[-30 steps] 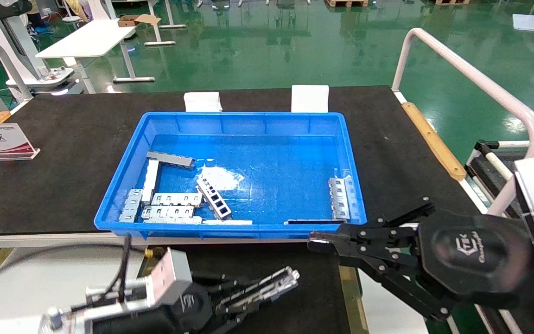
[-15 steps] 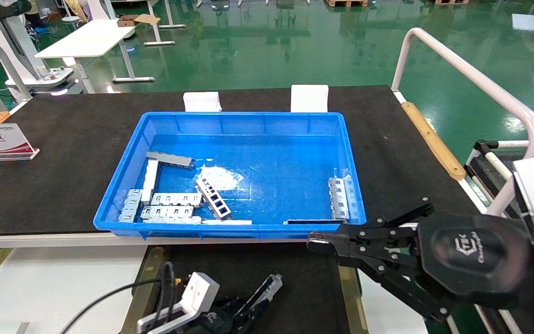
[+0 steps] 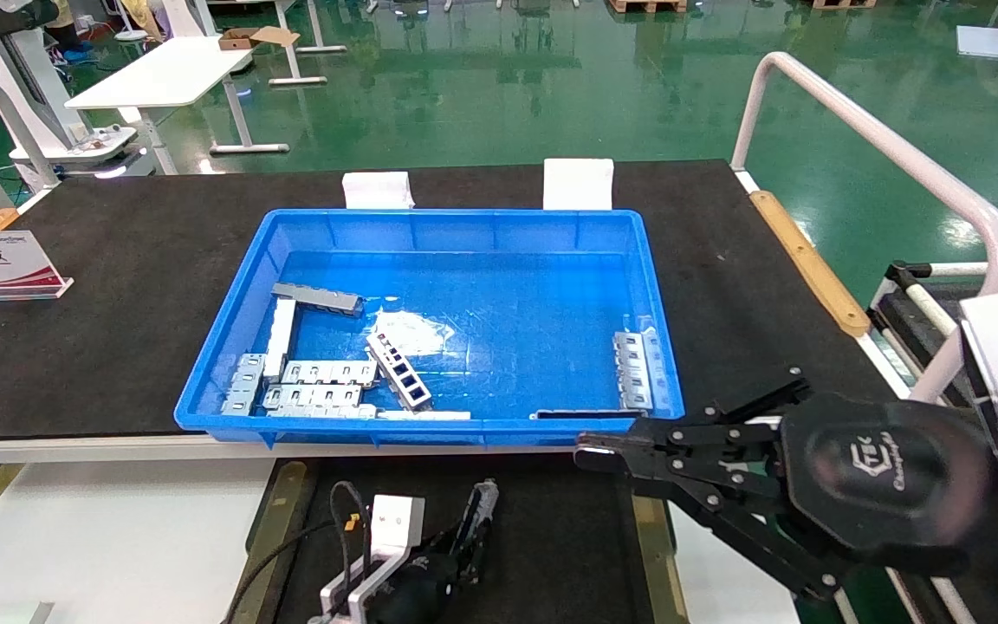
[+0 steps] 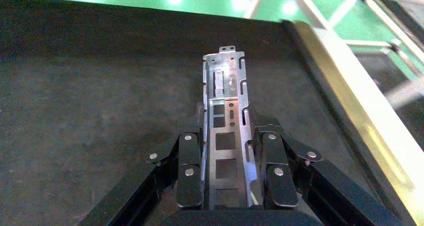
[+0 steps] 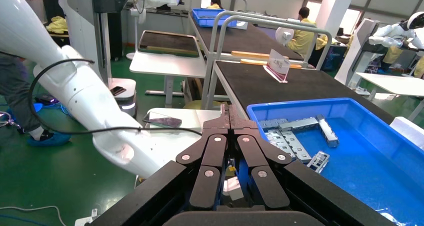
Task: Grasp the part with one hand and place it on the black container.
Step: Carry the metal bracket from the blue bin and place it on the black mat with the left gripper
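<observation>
My left claw (image 4: 227, 158), clamped on the part (image 4: 226, 131), has come lower over the black container (image 3: 551, 537); release seems near. My right claw (image 3: 590, 452) rests together.

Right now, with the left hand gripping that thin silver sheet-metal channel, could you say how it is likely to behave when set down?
The silver sheet-metal channel looks stiff: its free end juts past the left hand without sagging. It is probably light, being thin and full of cut-outs. On the matte black tray it should lie flat and not roll, though bare metal may slide.
</observation>
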### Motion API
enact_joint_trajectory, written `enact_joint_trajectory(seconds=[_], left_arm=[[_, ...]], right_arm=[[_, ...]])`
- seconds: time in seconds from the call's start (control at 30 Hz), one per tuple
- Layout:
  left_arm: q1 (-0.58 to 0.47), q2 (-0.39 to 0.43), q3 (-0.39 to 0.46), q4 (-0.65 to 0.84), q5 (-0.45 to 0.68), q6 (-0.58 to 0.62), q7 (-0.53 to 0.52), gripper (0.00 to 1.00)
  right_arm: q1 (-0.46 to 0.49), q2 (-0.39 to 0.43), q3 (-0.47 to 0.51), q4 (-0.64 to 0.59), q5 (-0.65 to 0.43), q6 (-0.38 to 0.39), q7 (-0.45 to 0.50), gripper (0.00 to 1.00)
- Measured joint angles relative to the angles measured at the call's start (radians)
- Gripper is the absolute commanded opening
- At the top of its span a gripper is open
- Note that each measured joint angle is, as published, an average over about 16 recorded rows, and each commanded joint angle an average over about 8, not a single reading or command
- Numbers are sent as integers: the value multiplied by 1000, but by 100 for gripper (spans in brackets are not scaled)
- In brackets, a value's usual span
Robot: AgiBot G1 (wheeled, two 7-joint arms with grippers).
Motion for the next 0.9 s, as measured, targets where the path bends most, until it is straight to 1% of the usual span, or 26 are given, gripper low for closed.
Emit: enact_joint_trajectory(seconds=[0.17,0.33,0.6,0.9], left_arm=[[-4,74,11,27,-28,-110,4,0],[-11,134,17,64,-46,-170,9,0],[-23,193,19,123,-53,-203,5,0],[-21,212,18,161,-33,-209,-9,0]], right_arm=[[0,0,0,0,0,0,0,0],[0,0,0,0,0,0,0,0],[0,0,0,0,0,0,0,0],[0,0,0,0,0,0,0,0]])
